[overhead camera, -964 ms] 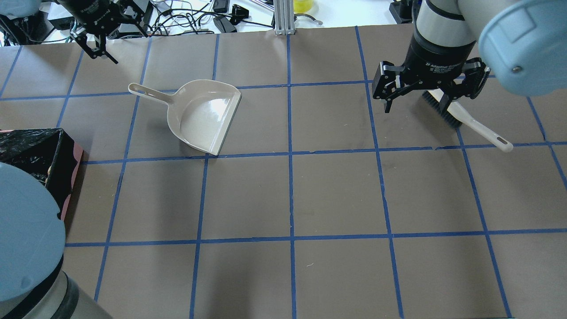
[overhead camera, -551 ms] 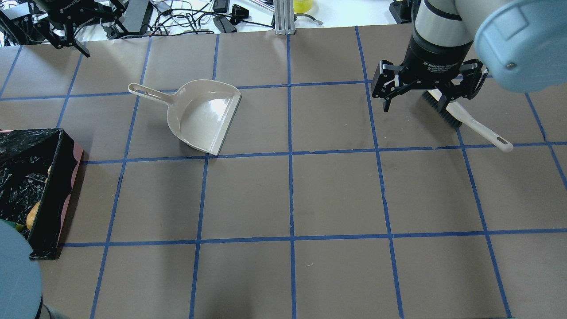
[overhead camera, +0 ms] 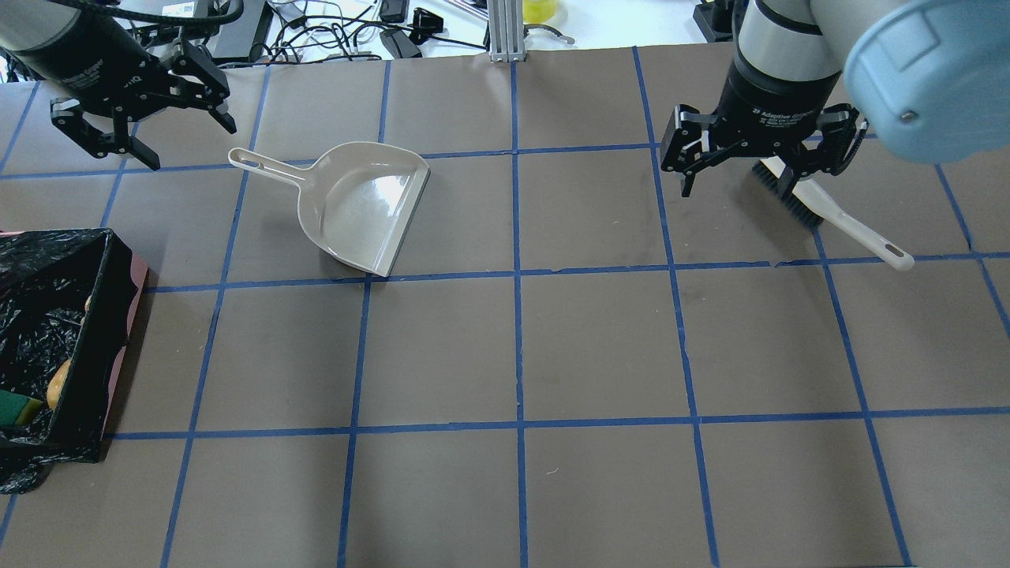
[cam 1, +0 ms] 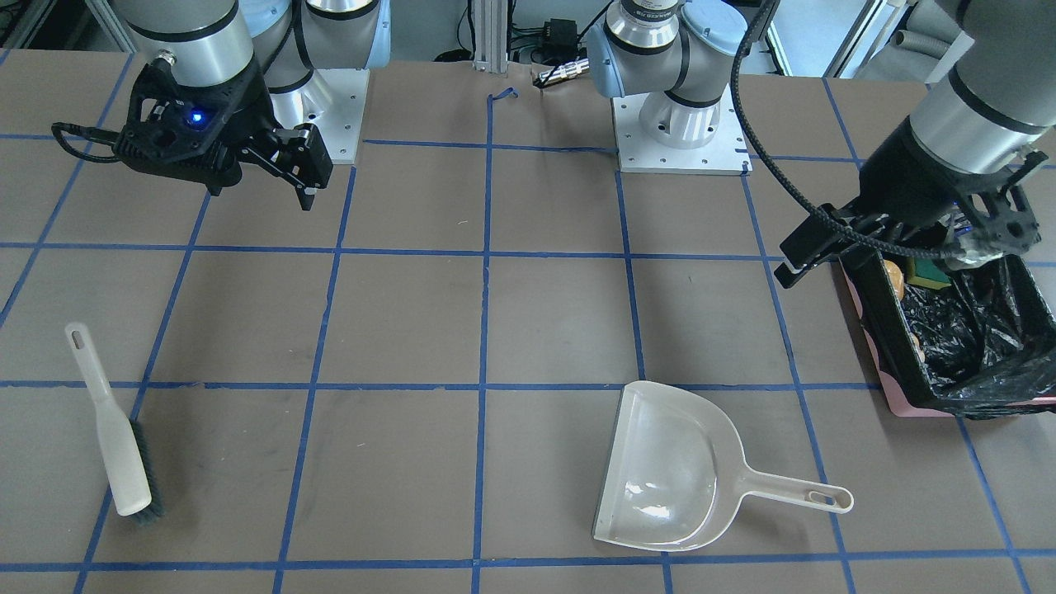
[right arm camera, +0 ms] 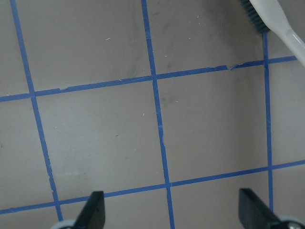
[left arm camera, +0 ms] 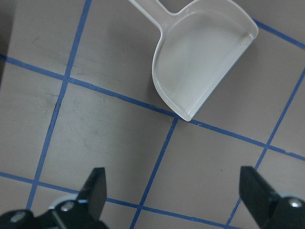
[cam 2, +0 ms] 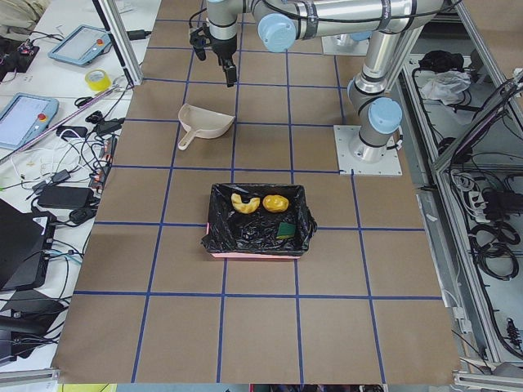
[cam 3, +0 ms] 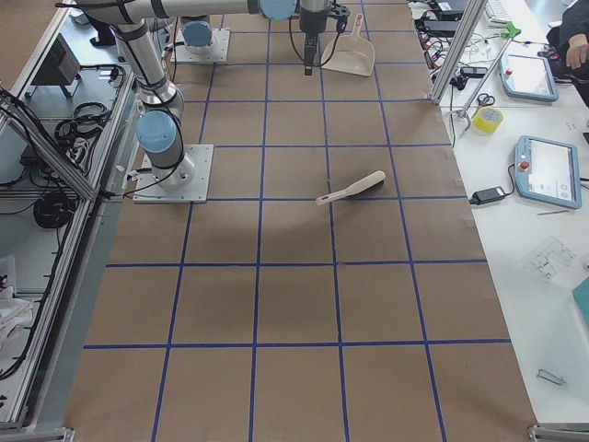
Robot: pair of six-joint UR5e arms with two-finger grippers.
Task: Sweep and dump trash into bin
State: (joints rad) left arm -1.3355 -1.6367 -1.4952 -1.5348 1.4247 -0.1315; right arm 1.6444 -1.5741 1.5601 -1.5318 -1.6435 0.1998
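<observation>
The bin, lined with a black bag, stands at the table's left edge. It holds the golden-brown lump, the pale crescent and the green sponge piece. The beige dustpan lies empty on the table. My left gripper hovers open and empty beside the dustpan's handle, and the left wrist view shows the dustpan ahead of it. My right gripper is open and empty above the table, just left of the brush.
Brown paper with blue tape lines covers the table. Cables and devices lie beyond its far edge. A metal post stands at the far middle.
My left arm has swung out of the lower left of the overhead view, uncovering the bin. Its gripper went left, then came back near the dustpan handle. The right gripper has barely moved.
</observation>
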